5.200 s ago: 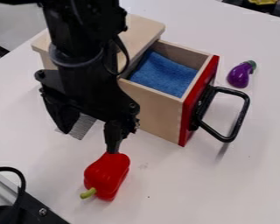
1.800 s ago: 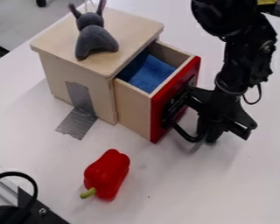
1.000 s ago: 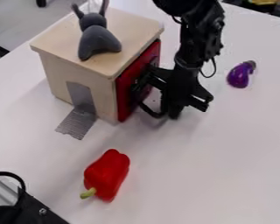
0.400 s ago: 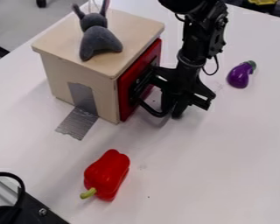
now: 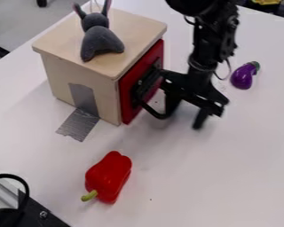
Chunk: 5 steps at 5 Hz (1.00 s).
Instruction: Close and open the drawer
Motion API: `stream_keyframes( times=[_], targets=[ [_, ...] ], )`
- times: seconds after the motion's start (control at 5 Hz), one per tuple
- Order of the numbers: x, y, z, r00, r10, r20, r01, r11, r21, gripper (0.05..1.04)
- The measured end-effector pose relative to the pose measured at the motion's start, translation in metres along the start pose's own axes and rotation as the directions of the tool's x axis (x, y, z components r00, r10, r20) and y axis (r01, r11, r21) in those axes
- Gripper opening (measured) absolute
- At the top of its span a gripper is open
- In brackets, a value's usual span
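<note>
Nearest on the desk (image 5: pixel 227 177) lies a red pepper (image 5: pixel 108 177), out of the pull's way. Beyond it, the claw (image 5: pixel 184 117) hangs at the drawer handle (image 5: pixel 150 110), its fingers spread wide; whether one sits inside the loop is hard to tell, dark against dark. To open the drawer well, the arm should hook or grip that loop (low and square), then draw straight out toward the desk's right side, gently, lest the box skid or the drawer jam askew.

The drawer (image 5: pixel 128 79) looks shut, its flat red front upright against the pale wooden box (image 5: pixel 85 66), which stands toward the desk's far left edge. A grey plush toy (image 5: pixel 100 42) sits on the box's top; a purple eggplant (image 5: pixel 242 77) lies off toward the far right edge.
</note>
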State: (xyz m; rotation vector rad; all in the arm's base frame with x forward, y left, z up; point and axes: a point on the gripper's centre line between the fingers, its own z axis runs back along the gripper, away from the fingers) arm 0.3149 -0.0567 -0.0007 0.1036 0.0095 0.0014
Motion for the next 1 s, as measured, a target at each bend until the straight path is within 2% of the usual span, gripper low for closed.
stream_keyframes(
  times=[0.2,0.4,0.6,1.0],
  targets=[
    [-0.002,-0.035,0.017,0.996,-0.088,0.026,0.089,0.996,-0.021,1.003],
    [0.004,-0.044,0.056,0.988,-0.101,0.118,0.105,0.994,-0.028,0.999],
    [-0.003,-0.038,0.077,0.985,-0.072,0.156,0.077,0.997,-0.027,0.999],
    [-0.024,-0.032,0.092,0.984,-0.024,0.177,0.039,0.996,-0.079,0.999]
  ],
)
